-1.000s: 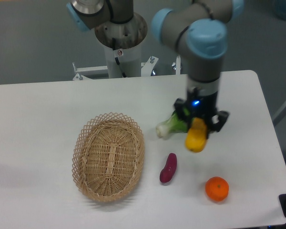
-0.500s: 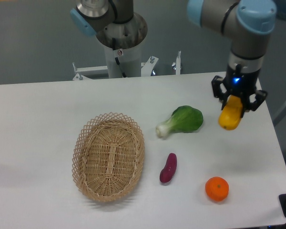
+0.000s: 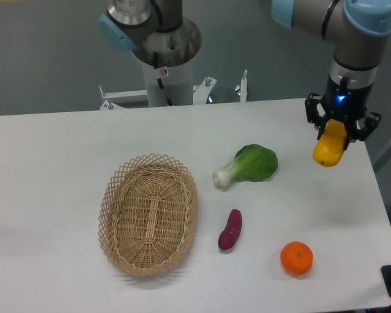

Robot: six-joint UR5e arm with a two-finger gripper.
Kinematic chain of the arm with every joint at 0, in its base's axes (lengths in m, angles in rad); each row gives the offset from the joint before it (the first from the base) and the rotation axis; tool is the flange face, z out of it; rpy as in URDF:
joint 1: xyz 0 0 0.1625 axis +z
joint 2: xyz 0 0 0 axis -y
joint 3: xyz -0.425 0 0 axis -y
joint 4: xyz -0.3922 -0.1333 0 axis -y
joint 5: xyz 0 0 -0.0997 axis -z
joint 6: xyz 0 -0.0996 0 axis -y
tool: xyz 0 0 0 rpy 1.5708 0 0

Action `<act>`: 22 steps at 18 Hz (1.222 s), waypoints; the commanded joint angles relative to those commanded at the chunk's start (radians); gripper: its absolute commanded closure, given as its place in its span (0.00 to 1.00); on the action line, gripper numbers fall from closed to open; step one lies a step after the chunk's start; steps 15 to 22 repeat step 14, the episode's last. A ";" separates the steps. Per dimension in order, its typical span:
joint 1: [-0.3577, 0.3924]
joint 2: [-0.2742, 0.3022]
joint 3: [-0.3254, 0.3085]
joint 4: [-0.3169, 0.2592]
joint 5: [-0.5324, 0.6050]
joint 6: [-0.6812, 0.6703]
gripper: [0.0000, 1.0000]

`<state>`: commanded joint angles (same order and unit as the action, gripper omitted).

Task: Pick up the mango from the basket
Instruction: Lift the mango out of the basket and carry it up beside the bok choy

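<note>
While the oval light-tan woven wicker basket (image 3: 149, 214) sits on the white table (image 3: 65, 150), the black two-finger gripper (image 3: 339, 128) near the table's right edge pinches the smooth yellow-orange mango (image 3: 330, 149), which hangs below its fingers, well apart from the basket.

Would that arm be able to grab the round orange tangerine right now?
Probably not yet: the gripper is shut on the yellow-orange mango near the table's right edge. The round orange tangerine lies in the open with nothing over it, so the way looks free once the mango is set down.
</note>
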<state>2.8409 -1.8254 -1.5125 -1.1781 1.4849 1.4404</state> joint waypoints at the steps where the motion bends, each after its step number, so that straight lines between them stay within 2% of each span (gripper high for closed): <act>1: 0.000 0.000 0.000 0.000 0.000 0.000 0.43; 22: 0.009 -0.002 0.002 0.003 -0.002 0.011 0.43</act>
